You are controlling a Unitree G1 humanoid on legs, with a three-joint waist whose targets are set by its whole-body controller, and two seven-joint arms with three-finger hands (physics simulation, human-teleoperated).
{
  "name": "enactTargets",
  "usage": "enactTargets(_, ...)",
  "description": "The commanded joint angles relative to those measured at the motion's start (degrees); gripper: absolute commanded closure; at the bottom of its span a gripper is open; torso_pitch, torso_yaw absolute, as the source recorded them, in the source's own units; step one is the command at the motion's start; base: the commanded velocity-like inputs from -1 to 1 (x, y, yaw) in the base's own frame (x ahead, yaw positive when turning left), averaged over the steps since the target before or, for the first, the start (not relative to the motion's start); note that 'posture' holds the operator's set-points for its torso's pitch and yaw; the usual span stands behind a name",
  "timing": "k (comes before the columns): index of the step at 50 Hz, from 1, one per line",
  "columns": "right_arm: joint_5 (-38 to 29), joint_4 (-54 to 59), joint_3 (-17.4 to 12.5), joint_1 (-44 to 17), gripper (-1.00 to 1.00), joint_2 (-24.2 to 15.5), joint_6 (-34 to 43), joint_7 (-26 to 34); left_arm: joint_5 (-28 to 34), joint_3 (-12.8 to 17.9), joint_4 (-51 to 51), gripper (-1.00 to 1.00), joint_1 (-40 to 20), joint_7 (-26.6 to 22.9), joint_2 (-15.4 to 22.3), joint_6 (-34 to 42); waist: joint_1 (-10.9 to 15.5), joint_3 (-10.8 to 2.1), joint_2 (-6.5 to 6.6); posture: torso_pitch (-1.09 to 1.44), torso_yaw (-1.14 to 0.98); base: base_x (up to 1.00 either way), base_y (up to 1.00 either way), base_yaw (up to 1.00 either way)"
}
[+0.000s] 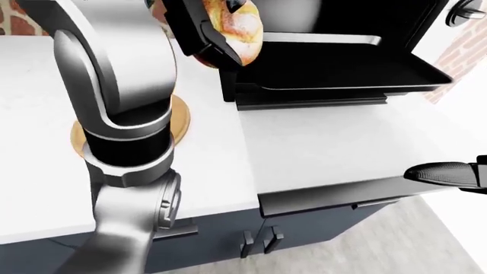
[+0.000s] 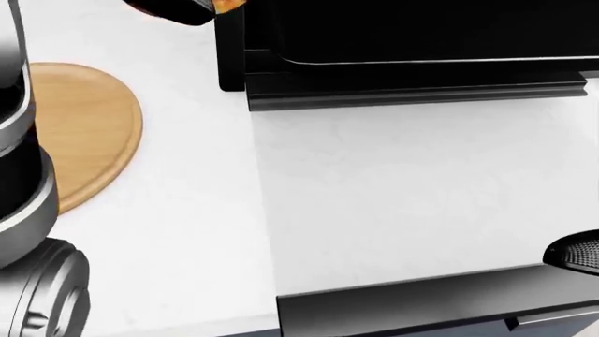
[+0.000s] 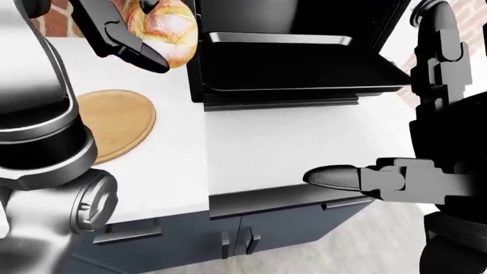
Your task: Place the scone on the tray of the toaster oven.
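Observation:
My left hand (image 1: 221, 40) is shut on the golden-brown scone (image 1: 237, 31) and holds it in the air at the top of the left-eye view, just left of the open black toaster oven (image 3: 297, 17). The oven's black tray (image 1: 342, 71) is pulled out over the lowered door (image 2: 412, 95) and lies bare. The scone is above the oven's left edge, not touching the tray. It also shows in the right-eye view (image 3: 173, 28). My right hand (image 3: 335, 177) hovers low at the counter's near edge with one finger stretched out, holding nothing.
A round wooden board (image 2: 89, 133) lies on the white counter (image 2: 393, 196), left of the oven and partly hidden by my left arm (image 1: 121, 85). Dark blue cabinet doors (image 3: 251, 234) sit under the counter. A brick wall (image 1: 468, 51) stands to the right.

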Motion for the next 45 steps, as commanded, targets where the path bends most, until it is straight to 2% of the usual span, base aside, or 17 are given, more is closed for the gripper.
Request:
enactTargets(1,-0.8,0.0,-1.8,-0.3,-1.00,-0.6,-1.3,0.1,-0.6,0.4,0.1,1.00,-2.3,2.4,-0.1,-1.0,0.0,-1.31,-0.13,0.00,0.00,0.00,0.00,0.00)
enactTargets(7,-1.6,0.0,-0.6,-0.7,-1.00,-0.2,-1.3,0.1,-2.0,-0.5,2.7,1.00,-3.2,4.7,-1.8,-1.9,-0.1,-1.32,-0.28,0.00,0.00,0.00,0.00,0.00)
enactTargets(12,-0.8,0.0,-2.5,-0.1,-1.00,0.1,-0.8,0.8,-2.0,-1.5,2.3,1.00,-3.3,4.8,-3.5,-1.0,0.1,-1.32,-0.41,0.00,0.00,0.00,0.00,0.00)
enactTargets(19,0.4,0.0,-4.4,0.6,-1.00,0.2,-0.8,1.2,-4.1,-1.8,6.7,1.00,-3.2,8.6,-5.9,-3.9,0.2,-1.33,-0.58,0.00,0.00,0.00,0.00,0.00)
enactTargets(21,0.1,0.0,-3.6,0.1,-1.00,0.2,-0.5,0.9,-4.8,-1.8,8.2,1.00,-3.7,9.8,-6.5,-4.5,0.2,-1.38,-0.61,0.00,0.00,0.00,0.00,0.00)
enactTargets(24,0.5,0.0,-4.5,0.1,-1.00,0.2,-0.2,1.1,-5.7,-2.2,10.0,1.00,-3.8,11.2,-7.2,-5.7,0.2,-1.46,-0.74,0.00,0.00,0.00,0.00,0.00)
enactTargets(28,-0.2,0.0,-3.5,-0.2,-1.00,0.4,-0.1,1.1,-7.0,-2.1,12.6,1.00,-4.4,13.3,-7.8,-7.0,0.2,-1.48,-0.81,0.00,0.00,0.00,0.00,0.00)
enactTargets(37,0.2,0.0,-5.2,0.9,-1.00,0.9,-0.2,1.9,-10.2,-2.4,19.6,1.00,-5.8,18.3,-9.3,-10.6,0.3,-1.67,-0.95,0.00,0.00,0.00,0.00,0.00)
enactTargets(45,0.7,0.0,-6.6,2.2,-1.00,1.1,-0.4,2.6,-12.2,-2.7,23.8,1.00,-7.5,20.6,-10.2,-12.5,0.2,-1.82,-0.99,0.00,0.00,0.00,0.00,0.00)
